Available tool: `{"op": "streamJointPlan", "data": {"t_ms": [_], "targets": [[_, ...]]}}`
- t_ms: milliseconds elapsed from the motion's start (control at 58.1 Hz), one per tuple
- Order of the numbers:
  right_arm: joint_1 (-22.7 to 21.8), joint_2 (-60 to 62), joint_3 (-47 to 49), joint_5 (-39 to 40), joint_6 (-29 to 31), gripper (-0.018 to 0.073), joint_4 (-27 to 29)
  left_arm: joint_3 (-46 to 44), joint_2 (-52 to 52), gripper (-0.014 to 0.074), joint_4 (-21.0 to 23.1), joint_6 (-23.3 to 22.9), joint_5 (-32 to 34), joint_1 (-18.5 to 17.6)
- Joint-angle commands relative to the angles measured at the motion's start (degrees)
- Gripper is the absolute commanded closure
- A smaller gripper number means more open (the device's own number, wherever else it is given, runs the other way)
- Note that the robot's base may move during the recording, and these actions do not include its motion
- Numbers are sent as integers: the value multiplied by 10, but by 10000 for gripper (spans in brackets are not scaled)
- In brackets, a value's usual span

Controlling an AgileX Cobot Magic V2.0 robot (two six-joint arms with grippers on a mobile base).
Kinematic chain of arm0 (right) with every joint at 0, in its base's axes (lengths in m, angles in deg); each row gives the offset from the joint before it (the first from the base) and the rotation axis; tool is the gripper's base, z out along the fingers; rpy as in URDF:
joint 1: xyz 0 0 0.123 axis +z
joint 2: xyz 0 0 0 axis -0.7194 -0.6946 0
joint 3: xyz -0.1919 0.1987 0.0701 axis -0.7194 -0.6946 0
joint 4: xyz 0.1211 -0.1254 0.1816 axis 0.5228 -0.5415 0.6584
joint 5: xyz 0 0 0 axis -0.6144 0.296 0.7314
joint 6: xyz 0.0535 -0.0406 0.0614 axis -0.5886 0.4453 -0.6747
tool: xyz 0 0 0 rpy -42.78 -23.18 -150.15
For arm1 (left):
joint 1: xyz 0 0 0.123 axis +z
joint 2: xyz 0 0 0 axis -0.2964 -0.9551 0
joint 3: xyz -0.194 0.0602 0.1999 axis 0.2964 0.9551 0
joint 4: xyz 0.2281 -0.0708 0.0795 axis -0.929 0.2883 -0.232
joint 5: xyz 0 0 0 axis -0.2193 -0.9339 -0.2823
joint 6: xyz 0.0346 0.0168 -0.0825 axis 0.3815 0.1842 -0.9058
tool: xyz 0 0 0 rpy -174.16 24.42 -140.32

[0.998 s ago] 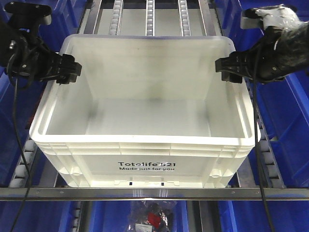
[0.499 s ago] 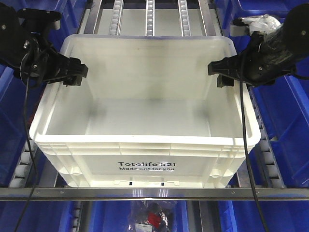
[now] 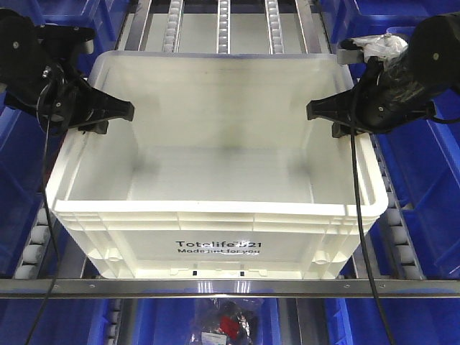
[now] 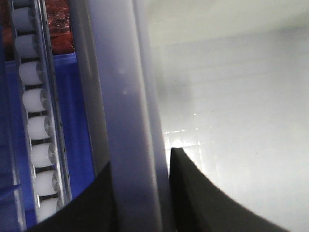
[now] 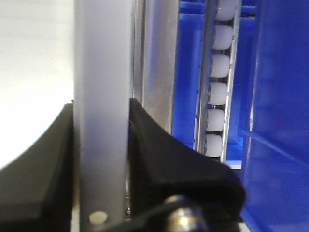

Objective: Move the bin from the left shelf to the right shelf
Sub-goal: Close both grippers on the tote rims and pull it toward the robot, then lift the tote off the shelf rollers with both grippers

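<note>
Steel rails and white rollers (image 3: 223, 21) of the left shelf (image 3: 230, 287) underneath, with dark blue totes (image 3: 431, 201) crowding both flanks. On those rollers, close behind the flat front bar: the bin (image 3: 144, 244), upright and empty. Lies with its long axis crosswise to the rails, printed long face toward the bar. Left hand (image 3: 123, 112) and right hand (image 3: 316, 111) astride opposite short walls, likely for a balanced two-sided hold. Right fingers (image 5: 159, 145) clenched on the wall. Left seemingly clenched too, though the close-up blurs.
</note>
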Motion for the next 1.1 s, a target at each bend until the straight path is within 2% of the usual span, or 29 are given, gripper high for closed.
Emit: {"op": "streamJointPlan", "data": {"t_ms": [0, 344, 448, 568, 912, 1084], "targets": [[0, 24, 18, 19, 5, 573, -14, -18, 23, 605, -16, 8, 8, -3], [0, 29, 27, 0, -10, 564, -26, -27, 27, 604, -13, 5, -13, -3], [1, 44, 37, -13, -36, 563, -27, -48, 35, 604, -16, -31, -46, -5], [1, 71, 38, -13, -39, 561, -44, -70, 55, 604, -31, -79, -73, -14], [1, 144, 38, -55, -42, 558, -27, -68, 85, 604, -29, -113, -101, -63], [14, 165, 35, -71, -42, 557, -32, -37, 100, 604, -29, -127, -109, -71]]}}
